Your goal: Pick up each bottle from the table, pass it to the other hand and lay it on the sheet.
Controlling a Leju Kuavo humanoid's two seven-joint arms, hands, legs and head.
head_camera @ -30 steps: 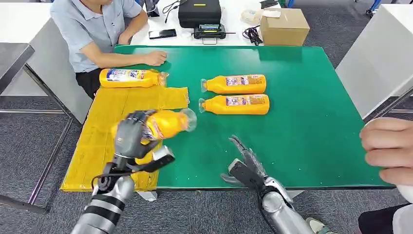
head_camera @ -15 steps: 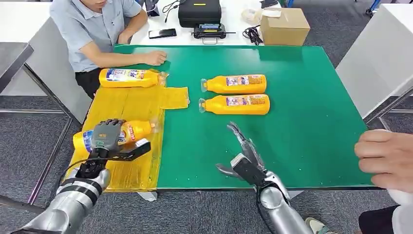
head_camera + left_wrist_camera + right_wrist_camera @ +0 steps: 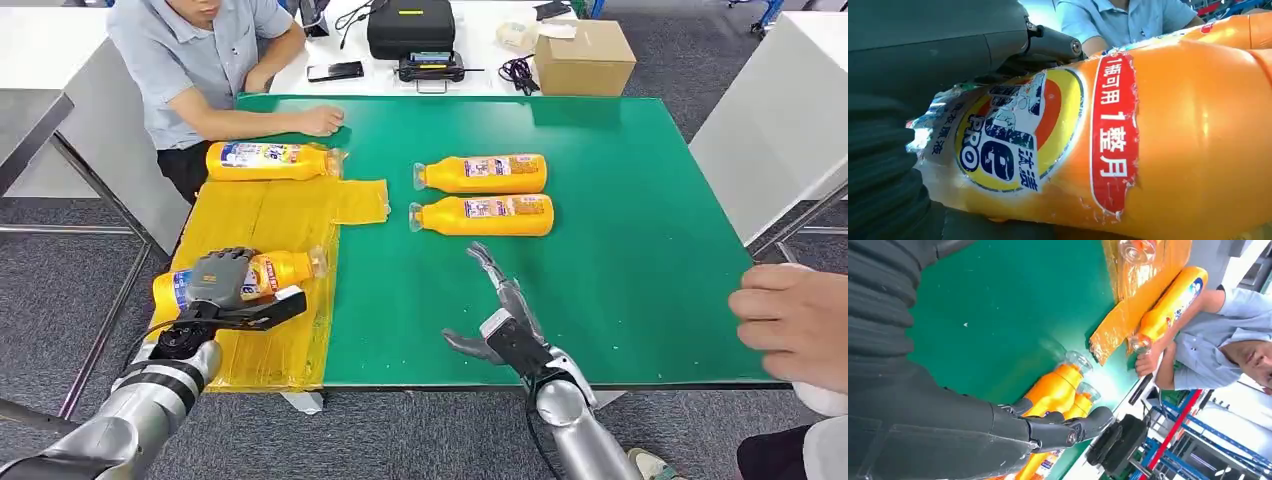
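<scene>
An orange bottle point(image 3: 285, 268) lies on the yellow sheet point(image 3: 262, 212) about halfway along, and my left hand point(image 3: 220, 277) grips it around the labelled middle. In the left wrist view the bottle point(image 3: 1158, 140) sits tight against that hand point(image 3: 923, 55). A second bottle point(image 3: 272, 160) lies across the sheet's far end. Two more bottles point(image 3: 484, 172) point(image 3: 484, 214) lie side by side on the green table point(image 3: 620, 200). My right hand point(image 3: 503, 305) hovers open over the table's front part, fingers spread toward the nearer bottle point(image 3: 1053, 390).
A person sits at the far left corner with a hand point(image 3: 320, 119) resting on the table by the sheet. Another person's hand point(image 3: 795, 318) reaches in at the right edge. A cardboard box point(image 3: 585, 55), a black case point(image 3: 410, 25) and a phone point(image 3: 334, 69) stand behind the table.
My left hand has carried the bottle left and down from above the sheet's edge until it lies on the sheet. My right hand has risen a little.
</scene>
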